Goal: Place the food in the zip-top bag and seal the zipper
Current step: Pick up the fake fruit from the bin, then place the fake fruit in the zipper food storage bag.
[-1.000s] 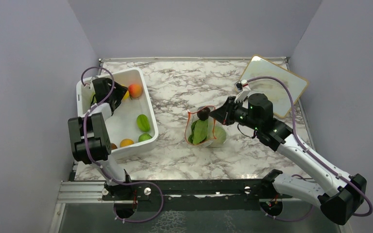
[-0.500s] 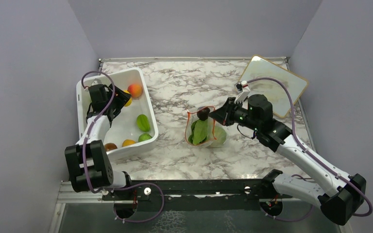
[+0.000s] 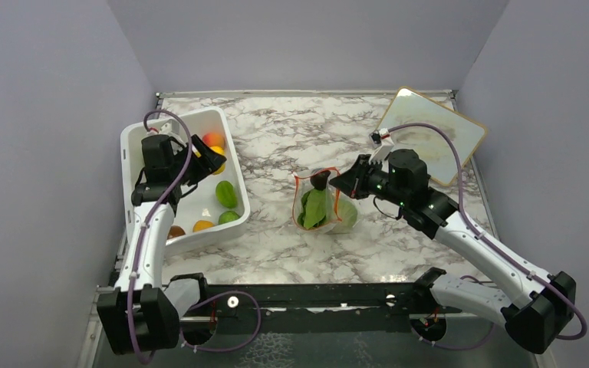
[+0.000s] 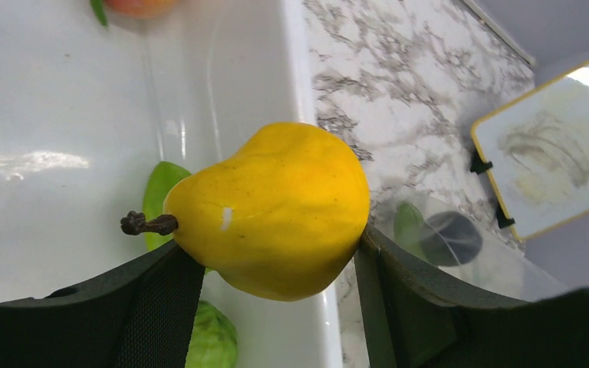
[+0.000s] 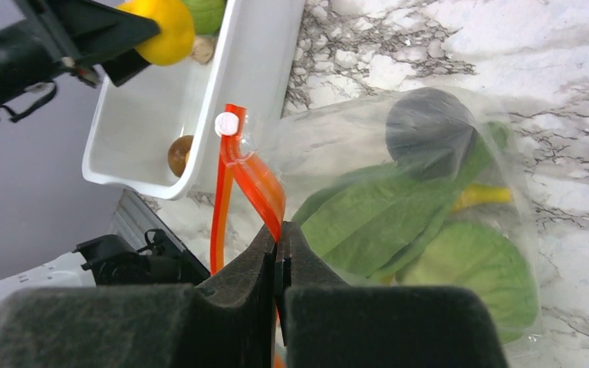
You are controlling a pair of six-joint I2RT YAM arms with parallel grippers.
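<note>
My left gripper [image 3: 208,159] [image 4: 270,247] is shut on a yellow toy pear [image 4: 276,203], held above the right side of the white tub [image 3: 133,146]. The clear zip-top bag [image 3: 326,205] [image 5: 437,222] stands mid-table, its mouth open. It holds a dark brown piece [image 3: 321,180] [image 5: 428,129] and green leafy food [image 3: 314,207] [image 5: 376,222]. My right gripper [image 3: 339,182] [image 5: 279,239] is shut on the red-orange zipper [image 5: 255,178] at the bag's right edge. In the tub lie two green pieces [image 3: 226,193], an orange one [image 3: 201,225], a brown one [image 3: 176,231] and a peach [image 3: 213,139].
A yellow-framed whiteboard [image 3: 431,134] [image 4: 552,146] lies at the back right. The tub's right wall [image 4: 222,69] stands between my left gripper and the bag. Grey walls close in the table on three sides.
My left arm has swung from the tub's back-left corner to the right and now carries the yellow pear over the tub's right side. The right gripper and bag have not moved.
</note>
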